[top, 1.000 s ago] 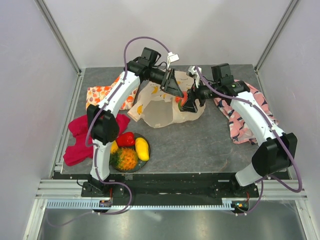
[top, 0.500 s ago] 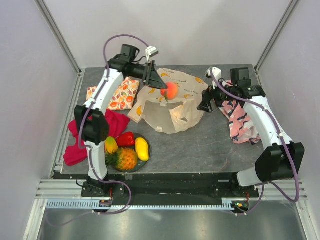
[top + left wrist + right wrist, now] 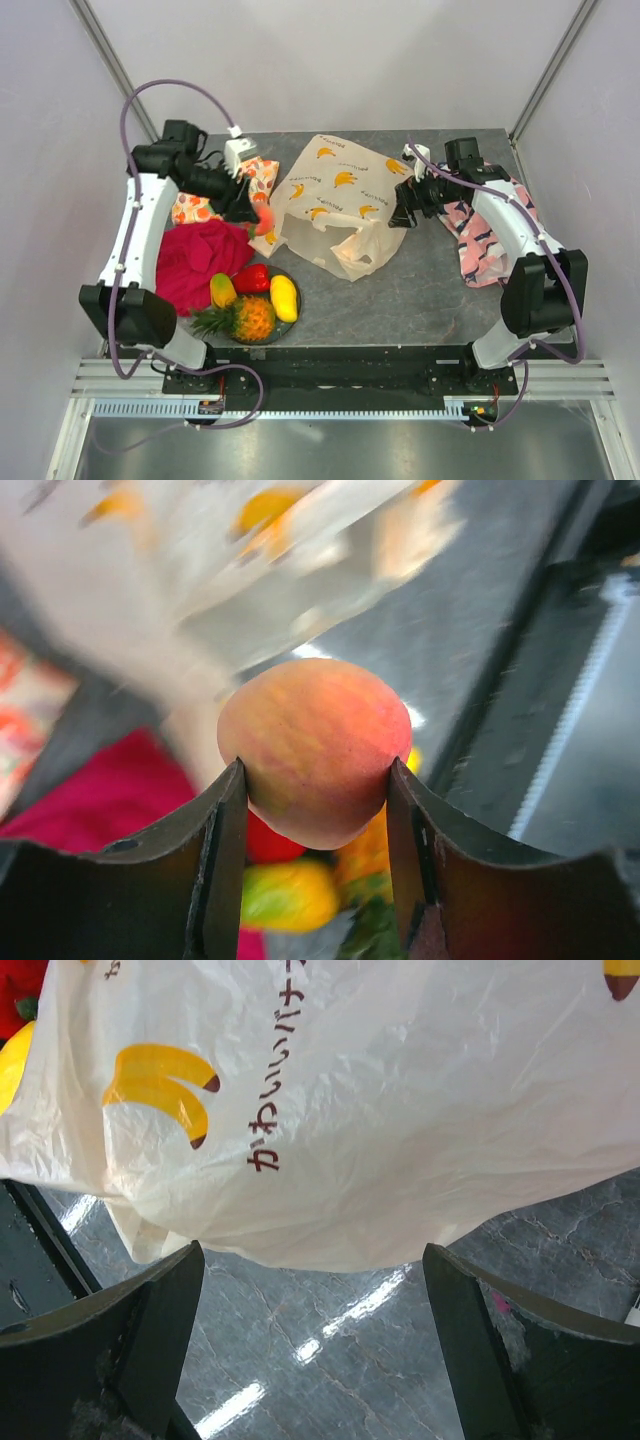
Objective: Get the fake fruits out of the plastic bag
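- The left arm [image 3: 133, 235] rises from its base at the near left and folds at a raised joint near the far-left corner. Its forearm reaches rightward and downward from there.
- The left gripper [image 3: 252, 210] points toward the middle of the scene. In the left wrist view its jaws press against both sides of a pink-red round fruit [image 3: 315, 745], carrying it in the air.
- The right arm [image 3: 520, 240] leans from its base at the near right toward the far right, its forearm turned leftward.
- The right gripper [image 3: 403, 210] hangs low, angled down and to the left, its jaws standing wide apart and closed on nothing.
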Tool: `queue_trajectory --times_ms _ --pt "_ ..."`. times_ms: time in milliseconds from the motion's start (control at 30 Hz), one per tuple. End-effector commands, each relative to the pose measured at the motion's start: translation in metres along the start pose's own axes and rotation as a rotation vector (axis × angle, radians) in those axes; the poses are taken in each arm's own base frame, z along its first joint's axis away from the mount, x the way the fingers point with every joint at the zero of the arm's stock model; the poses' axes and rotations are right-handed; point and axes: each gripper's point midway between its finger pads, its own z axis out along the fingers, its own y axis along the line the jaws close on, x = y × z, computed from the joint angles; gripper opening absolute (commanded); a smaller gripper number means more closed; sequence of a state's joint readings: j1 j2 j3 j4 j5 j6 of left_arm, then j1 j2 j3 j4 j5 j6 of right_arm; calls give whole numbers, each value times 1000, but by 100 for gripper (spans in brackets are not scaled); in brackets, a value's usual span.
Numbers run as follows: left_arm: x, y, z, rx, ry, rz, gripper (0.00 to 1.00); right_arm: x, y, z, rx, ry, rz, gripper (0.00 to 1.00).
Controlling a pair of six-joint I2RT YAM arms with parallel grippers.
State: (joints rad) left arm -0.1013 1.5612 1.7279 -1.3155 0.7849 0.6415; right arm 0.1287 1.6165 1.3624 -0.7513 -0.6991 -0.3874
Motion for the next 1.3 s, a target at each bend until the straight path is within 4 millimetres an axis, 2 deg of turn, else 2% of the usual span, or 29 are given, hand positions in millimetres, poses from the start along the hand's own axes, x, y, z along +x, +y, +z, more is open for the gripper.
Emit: queue_trajectory --times_ms 0,33,300,600,900,933,1000,1033,1133,1200,1267 --pt "83 -7 -36 -81 236 -2 2 -20 0 0 -15 -46 -18 98" --pt "99 -9 -31 -66 266 -19 2 -19 -1 2 -19 -43 -11 98" --pt "151 -16 -9 -11 352 -75 2 -18 -5 9 -35 -33 11 98" --pt "164 -14 2 32 385 -98 2 -19 -6 14 -43 -32 29 98" --pt "184 -26 3 75 438 -88 6 -20 -10 15 -35 -29 29 98" --pt "185 -27 3 77 441 -89 8 -19 -9 15 -38 -28 32 98" --pt "183 -24 5 75 438 -102 20 -19 -10 17 -41 -27 37 98" --pt "181 -23 5 70 433 -99 34 -19 -10 17 -41 -27 39 98" --pt "174 -16 6 46 413 -81 47 -21 -11 17 -41 -28 38 98" --pt "170 -12 5 32 406 -71 61 -22 -12 17 -38 -30 35 98" --pt "167 -9 5 23 399 -64 70 -21 -11 17 -40 -28 36 98"
